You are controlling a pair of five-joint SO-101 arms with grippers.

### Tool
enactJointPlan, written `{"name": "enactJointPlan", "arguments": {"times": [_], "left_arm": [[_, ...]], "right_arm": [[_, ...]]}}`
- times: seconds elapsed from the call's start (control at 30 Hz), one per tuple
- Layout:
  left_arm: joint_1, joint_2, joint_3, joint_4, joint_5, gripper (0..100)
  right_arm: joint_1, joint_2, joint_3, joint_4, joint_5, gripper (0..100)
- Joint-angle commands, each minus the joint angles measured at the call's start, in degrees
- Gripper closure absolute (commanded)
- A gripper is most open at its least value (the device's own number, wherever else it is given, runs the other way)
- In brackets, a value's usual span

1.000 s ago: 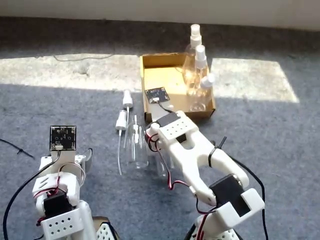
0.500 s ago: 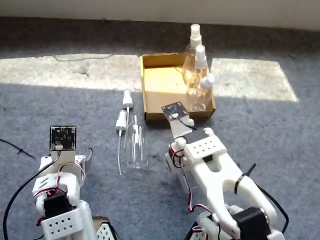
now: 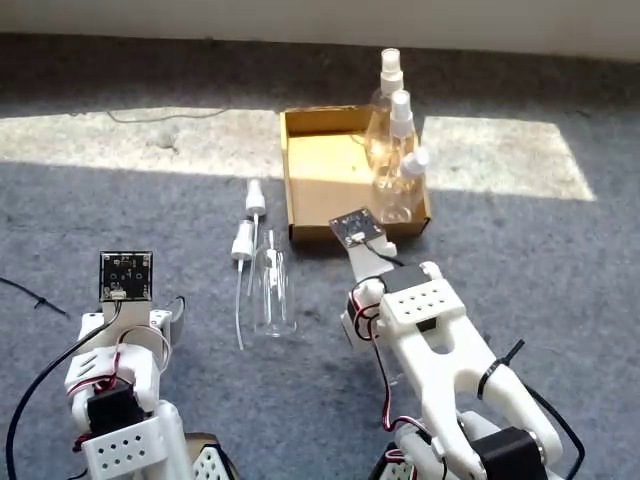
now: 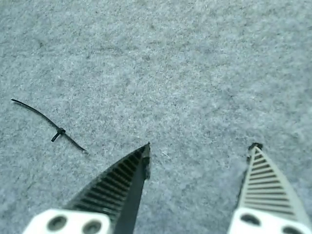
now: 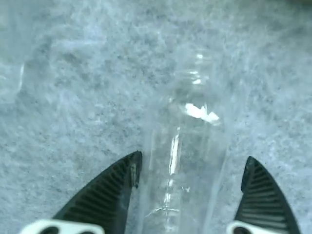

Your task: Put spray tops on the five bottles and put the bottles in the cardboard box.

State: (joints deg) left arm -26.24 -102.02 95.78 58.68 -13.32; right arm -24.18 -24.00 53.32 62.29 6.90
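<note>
The cardboard box (image 3: pixel 320 170) lies at the far middle of the carpet. Three capped bottles (image 3: pixel 398 165) stand along its right side. Two loose spray tops (image 3: pixel 255 195) (image 3: pixel 242 242) lie left of the box. Just to the right of them, one clear uncapped bottle (image 3: pixel 272 285) lies on the carpet. My right gripper (image 5: pixel 194 156) is open, and a second clear bottle (image 5: pixel 195 112) lies lengthwise between its fingers with a small gap on each side. My left gripper (image 4: pixel 200 146) hangs open over bare carpet at the near left.
The right arm (image 3: pixel 415 300) stretches from the near edge toward the box front. The left arm (image 3: pixel 125 340) stands at the near left. A black cable tie (image 4: pixel 48 129) lies on the carpet near the left gripper. A sunlit strip crosses the far carpet.
The right arm has drawn back from the box front and swung to the right. The left arm, the box and the loose tops have not moved.
</note>
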Motion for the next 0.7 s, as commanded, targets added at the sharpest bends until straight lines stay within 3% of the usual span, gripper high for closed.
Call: {"name": "enactJointPlan", "arguments": {"times": [0.0,0.5,0.67], "left_arm": [[-0.3,-0.1,0.7,-1.1,-0.5,71],[-0.3,-0.1,0.7,-1.1,-0.5,71],[-0.3,-0.1,0.7,-1.1,-0.5,71]], "right_arm": [[0.3,0.2,-4.4,2.1,0.4,71.6],[-1.4,0.6,-11.5,-0.3,0.4,71.6],[-2.6,8.0,-12.4,-0.7,-1.3,71.6]]}}
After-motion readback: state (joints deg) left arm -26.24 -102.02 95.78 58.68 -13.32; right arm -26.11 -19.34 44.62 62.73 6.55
